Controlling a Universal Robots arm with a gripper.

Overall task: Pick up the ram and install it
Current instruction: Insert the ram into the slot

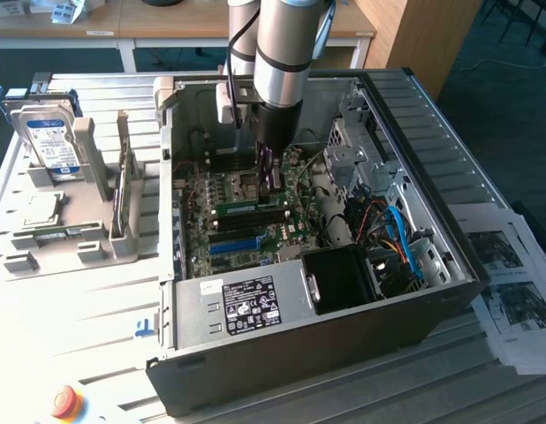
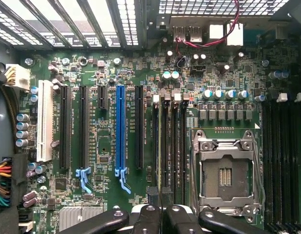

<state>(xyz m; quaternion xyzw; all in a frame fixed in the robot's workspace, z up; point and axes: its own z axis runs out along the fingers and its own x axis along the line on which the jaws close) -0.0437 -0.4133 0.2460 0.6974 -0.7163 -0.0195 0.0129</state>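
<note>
Green and thin, the ram (image 1: 238, 209) stands on edge over the black memory slots (image 2: 170, 146) of the motherboard. It runs parallel to the blue slot (image 1: 233, 246) and near it, with one black slot between them. The hand (image 1: 273, 187) reaches straight down into the open computer case (image 1: 282, 344) on the ram's side of the blue slot. Its fingers (image 2: 145, 214) are pressed close together, pinching one end of the ram, whose length stretches away from them along the blue slot
</note>
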